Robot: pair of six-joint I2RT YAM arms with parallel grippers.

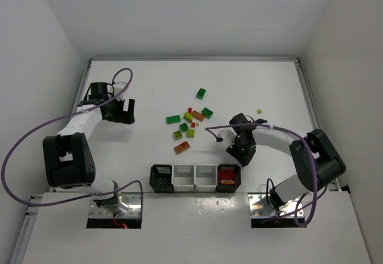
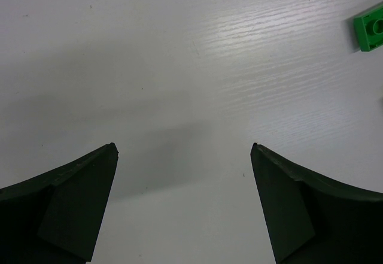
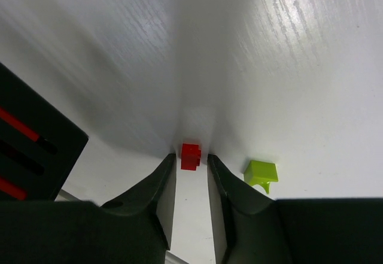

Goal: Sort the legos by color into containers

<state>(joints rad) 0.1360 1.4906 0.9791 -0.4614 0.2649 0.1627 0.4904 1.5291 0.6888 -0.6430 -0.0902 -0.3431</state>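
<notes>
A tiny red studded plastic brick (image 3: 190, 156) sits between the fingertips of the right hand (image 3: 191, 160). Its jaws stand narrow; I cannot tell whether they grasp the brick. A small yellow-green plastic piece (image 3: 261, 173) lies just beside. The black square bin (image 1: 228, 177), 1 of 4, is near. The left hand (image 2: 183, 146) hangs released wide over the white desk (image 2: 179, 48).

The left arm (image 1: 72, 131) and the right arm (image 1: 280, 137) look like twins from here: smooth white shells broken up by chunky black joint housings. A purple cable (image 1: 5, 168) hangs in a loose loop off the left one, and a second purple cable (image 1: 313, 180) runs along the right. Each arm sits on a bare metal plate (image 1: 134, 207). The left tool (image 1: 124, 113) and the right tool (image 1: 242, 155) are matt black, with fingers (image 3: 149, 216) that are thick at the root and narrow to blunt tips.
</notes>
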